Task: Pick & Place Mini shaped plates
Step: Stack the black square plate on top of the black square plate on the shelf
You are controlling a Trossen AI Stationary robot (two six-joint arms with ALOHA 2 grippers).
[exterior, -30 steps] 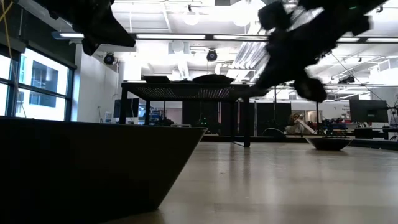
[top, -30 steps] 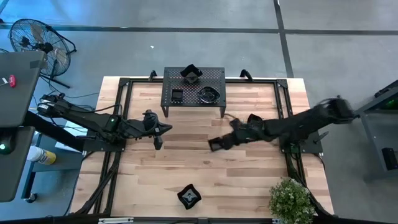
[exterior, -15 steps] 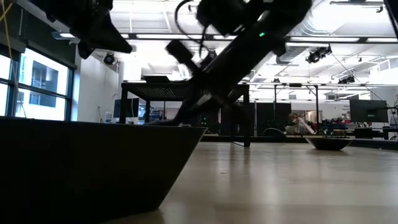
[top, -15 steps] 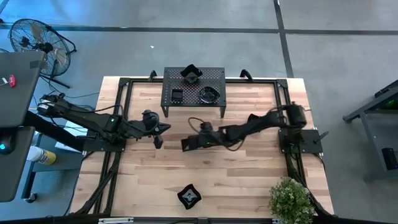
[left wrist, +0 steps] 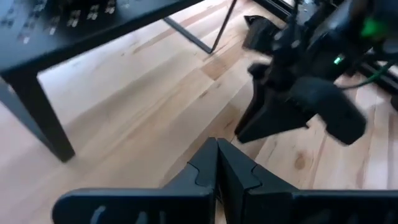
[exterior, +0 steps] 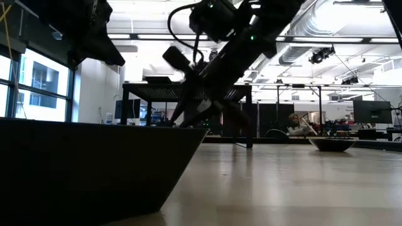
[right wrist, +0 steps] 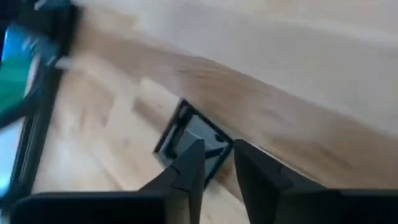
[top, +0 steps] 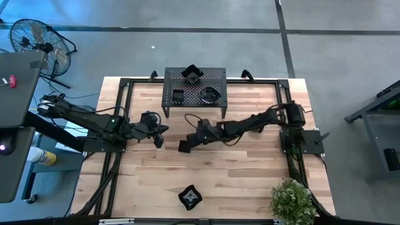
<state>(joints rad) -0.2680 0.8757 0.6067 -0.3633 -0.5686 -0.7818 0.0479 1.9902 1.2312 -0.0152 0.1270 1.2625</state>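
Three small glossy black plates [top: 192, 73], [top: 178, 95], [top: 209, 94] lie on top of the black perforated rack [top: 215, 78] at the table's far side. Another plate [top: 190, 197] rests on the wood near the near edge and fills the low view's foreground [exterior: 94, 169]. A further dish [exterior: 331, 143] sits on the table at the right of the low view. My right gripper [top: 185, 145] hangs open over the table's middle, in front of the rack, with a square plate [right wrist: 193, 140] ahead of its fingers. My left gripper [top: 156, 134] is shut, left of the rack.
The rack's legs [left wrist: 43, 118] stand on the far part of the table. A potted plant [top: 292, 200] occupies the near right corner. Black frame rails [top: 122, 100] run along the table's sides. Bare wood lies between the two grippers and the near plate.
My right arm has swung toward the table's left, carrying its gripper from right of centre to the middle in front of the rack. The square plate has moved with it; the other plates and the rack stay where they were.
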